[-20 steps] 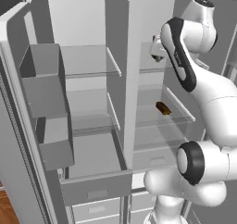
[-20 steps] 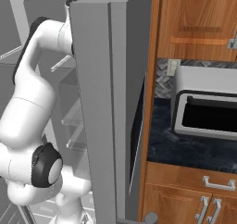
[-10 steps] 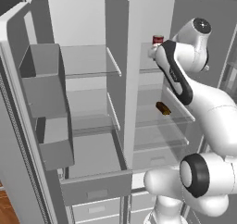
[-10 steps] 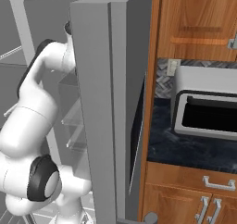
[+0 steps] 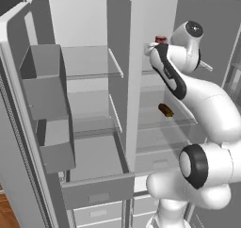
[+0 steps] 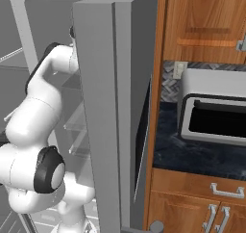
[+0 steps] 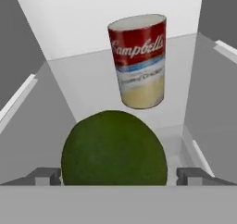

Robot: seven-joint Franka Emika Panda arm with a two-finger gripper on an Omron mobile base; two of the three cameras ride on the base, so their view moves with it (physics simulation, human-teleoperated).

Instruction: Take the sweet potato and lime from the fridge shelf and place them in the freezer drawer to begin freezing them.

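Currently my two-finger gripper [image 7: 115, 176] is spread wide, its small dark finger tips [image 7: 44, 176] flanking the glossy dark green round lime [image 7: 114, 148] at bottom centre of the hand view; contact not discernible. Behind it, upper centre, stands the red-and-white labelled can [image 7: 140, 60]. Left base view: elongated reddish-brown sweet potato [image 5: 165, 110] lies on a lower glass shelf right of centre; wide grey freezer drawer [image 5: 98, 192] stands open at lower centre.

The arm reaches up and forward; the end effector [image 7: 114, 176] stands wide, its 2 fingertips [image 7: 45, 176] apart.
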